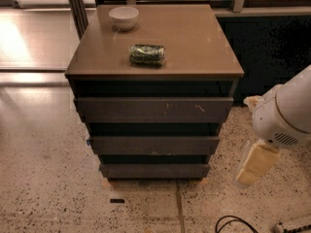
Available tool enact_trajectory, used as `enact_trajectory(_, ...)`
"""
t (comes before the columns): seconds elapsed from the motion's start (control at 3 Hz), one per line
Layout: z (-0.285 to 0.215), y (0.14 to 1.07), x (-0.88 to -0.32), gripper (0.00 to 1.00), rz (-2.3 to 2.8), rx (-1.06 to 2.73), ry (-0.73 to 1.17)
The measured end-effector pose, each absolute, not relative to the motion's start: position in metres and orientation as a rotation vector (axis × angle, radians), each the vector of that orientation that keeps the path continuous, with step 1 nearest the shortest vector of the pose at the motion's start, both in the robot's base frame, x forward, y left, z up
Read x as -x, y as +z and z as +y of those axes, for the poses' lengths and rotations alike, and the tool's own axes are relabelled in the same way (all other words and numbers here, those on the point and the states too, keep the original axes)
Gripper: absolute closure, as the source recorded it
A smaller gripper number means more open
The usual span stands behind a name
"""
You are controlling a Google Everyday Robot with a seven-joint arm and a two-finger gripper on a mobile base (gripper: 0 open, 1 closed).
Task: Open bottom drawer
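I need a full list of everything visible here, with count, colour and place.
wooden cabinet with tan top: one, dark brown, centre.
scratched top drawer front: one, dark brown, widest.
plain middle drawer front: one, dark brown.
plain bottom drawer: one, dark brown, lowest.
round bowl: one, white, cabinet top, back left.
crumpled packet: one, green, cabinet top, middle.
thin cable: one, black, floor, lower right.
robot arm: one, white, right edge.
gripper: one, cream, lower right, apart from the cabinet.
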State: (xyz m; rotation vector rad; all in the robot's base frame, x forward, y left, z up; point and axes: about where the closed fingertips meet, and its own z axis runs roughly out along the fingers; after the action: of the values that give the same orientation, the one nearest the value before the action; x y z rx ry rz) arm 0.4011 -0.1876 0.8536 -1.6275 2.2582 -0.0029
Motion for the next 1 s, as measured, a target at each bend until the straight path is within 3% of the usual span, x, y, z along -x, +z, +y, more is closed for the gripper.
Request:
enact_trajectory(0.67, -0.161, 0.724, -0.359, 0.00, 2.261, 1.684, 0.055)
enact_trajectory(1.0, -0.161, 0.724, -0.359, 0.00, 2.261, 1.684, 0.055)
